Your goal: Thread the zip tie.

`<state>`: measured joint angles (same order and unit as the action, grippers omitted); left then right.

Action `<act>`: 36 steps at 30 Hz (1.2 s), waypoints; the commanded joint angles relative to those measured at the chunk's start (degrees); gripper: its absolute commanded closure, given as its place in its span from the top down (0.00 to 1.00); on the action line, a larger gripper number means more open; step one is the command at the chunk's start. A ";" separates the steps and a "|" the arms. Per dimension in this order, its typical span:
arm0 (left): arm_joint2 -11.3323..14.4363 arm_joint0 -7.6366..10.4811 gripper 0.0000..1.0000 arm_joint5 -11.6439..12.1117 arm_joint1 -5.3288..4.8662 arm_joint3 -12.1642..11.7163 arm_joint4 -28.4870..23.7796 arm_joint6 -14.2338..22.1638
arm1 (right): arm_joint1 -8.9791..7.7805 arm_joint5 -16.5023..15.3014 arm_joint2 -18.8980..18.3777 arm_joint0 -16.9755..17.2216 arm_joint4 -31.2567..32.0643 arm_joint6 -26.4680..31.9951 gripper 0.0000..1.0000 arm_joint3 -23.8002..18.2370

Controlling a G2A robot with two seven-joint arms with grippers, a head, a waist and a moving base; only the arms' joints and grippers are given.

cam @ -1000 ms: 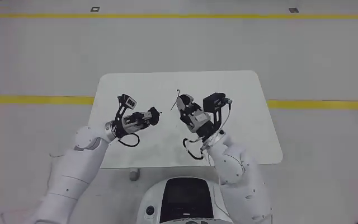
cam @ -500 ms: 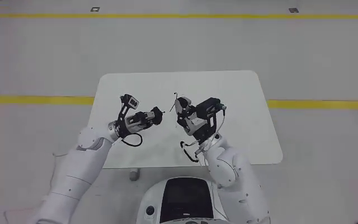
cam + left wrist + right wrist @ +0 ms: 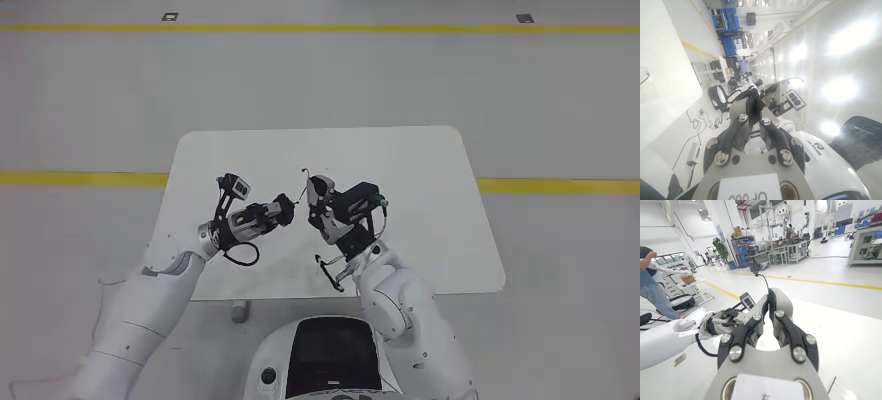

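- Left pincer (image 3: 285, 209): above the middle of the surface (image 3: 420, 160), fingers pressed together, tip just beside the right pincer.
- Zip tie: (image 3: 767, 284) thin, black, pinched partway along in the right pincer, one end curving upward to its small head.
- Right pincer (image 3: 769, 296): above the surface's middle, clamped on the zip tie.

Left gripper (image 3: 289, 209) and right gripper (image 3: 313, 189) nearly touch above the table (image 3: 420, 160) — the zip tie (image 3: 767, 283) crosses that narrow gap; passing room lies outward.
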<state>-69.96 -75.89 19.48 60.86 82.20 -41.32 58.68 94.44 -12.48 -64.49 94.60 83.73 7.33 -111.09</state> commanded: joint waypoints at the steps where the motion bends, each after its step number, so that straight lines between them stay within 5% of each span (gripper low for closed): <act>1: -0.08 -0.32 0.00 0.00 0.07 0.08 0.01 -0.30 | -0.18 0.57 0.21 -0.16 0.74 -0.12 0.00 0.41; 36: -0.31 -0.71 0.00 0.00 0.25 0.37 -0.01 -0.80 | -2.35 4.55 3.40 -1.89 6.08 -0.71 0.00 1.48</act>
<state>-70.28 -76.60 19.48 61.11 82.57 -41.33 57.88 92.16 -7.96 -61.13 92.70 89.87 6.56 -109.61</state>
